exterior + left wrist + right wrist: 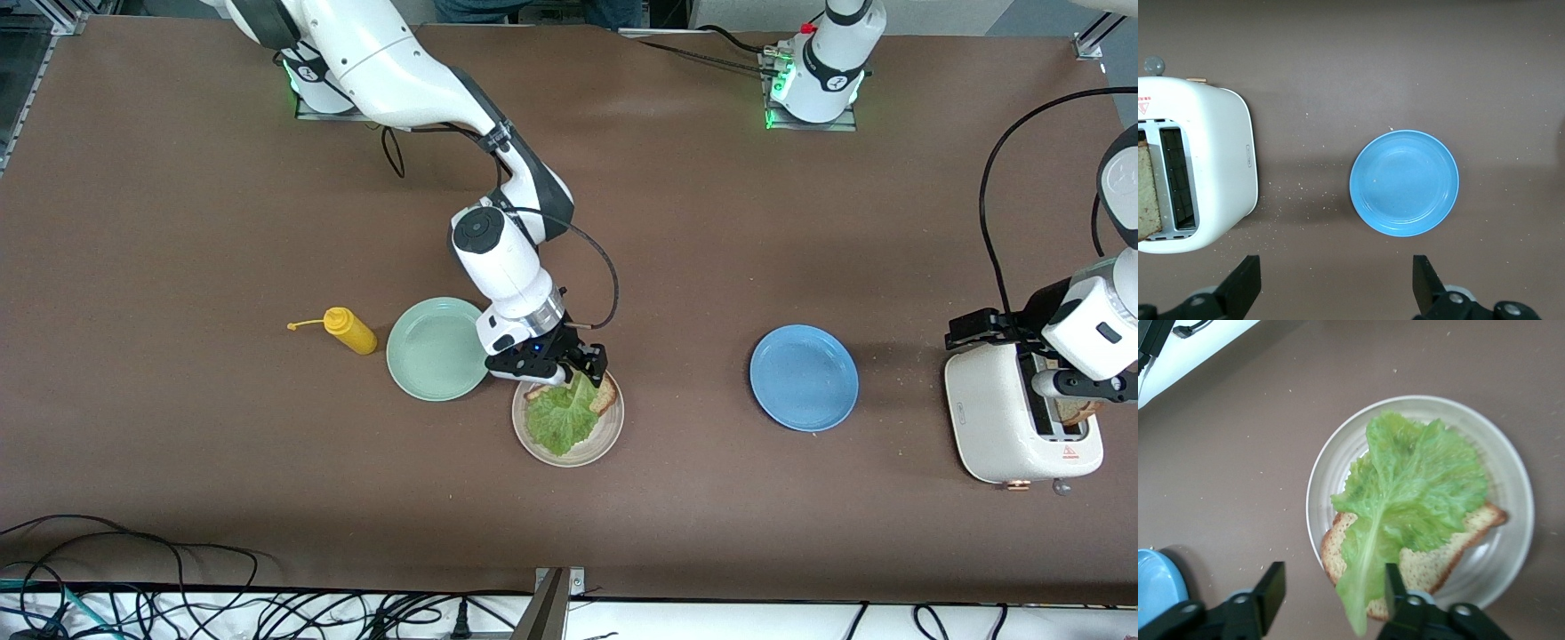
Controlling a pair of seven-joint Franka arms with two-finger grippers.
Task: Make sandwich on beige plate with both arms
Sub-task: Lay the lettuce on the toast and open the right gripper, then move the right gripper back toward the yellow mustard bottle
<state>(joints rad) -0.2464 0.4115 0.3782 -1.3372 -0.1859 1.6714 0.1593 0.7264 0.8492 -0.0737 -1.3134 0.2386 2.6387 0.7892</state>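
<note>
The beige plate lies near the table's middle. On it is one slice of brown bread with a ruffled green lettuce leaf spread over it. My right gripper hovers over the plate's rim, open. The leaf's pale stem lies between its fingers, close beside one of them. My left gripper is open above the white toaster and holds nothing. A second bread slice stands in a toaster slot.
A mint green plate sits beside the beige plate, toward the right arm's end, with a yellow squeeze bottle lying past it. A blue plate lies between the beige plate and the toaster. Cables run along the table's near edge.
</note>
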